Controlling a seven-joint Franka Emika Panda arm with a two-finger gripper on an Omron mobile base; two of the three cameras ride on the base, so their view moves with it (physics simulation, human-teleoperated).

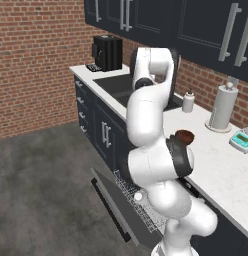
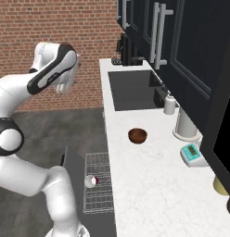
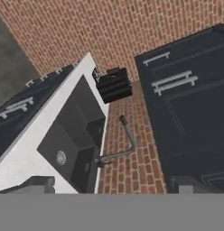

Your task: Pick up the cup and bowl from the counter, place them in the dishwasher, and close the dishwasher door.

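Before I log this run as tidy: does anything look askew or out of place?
The cup lies on its side in the dishwasher rack rather than upright. The bowl sits upright on the counter, and nothing looks spilled or damaged.

The white and red cup (image 2: 90, 181) is lying on its side in the dishwasher (image 2: 99, 194) rack over the lowered door (image 1: 115, 210), while the brown bowl (image 2: 137, 135) (upright, empty) is sitting on the white counter (image 2: 149, 185) near the sink.

Bowl (image 2: 137, 135) glossy dark brown. Cup (image 2: 90, 181) mostly white, partly red, in light-grey wire rack (image 2: 99, 183). Counter (image 2: 149, 185) white, faintly marbled. Cabinets (image 1: 103, 132) dark navy. Wall (image 1: 36, 60) red brick. Scale (image 2: 194, 154) teal-topped at bowl's 4 o'clock.
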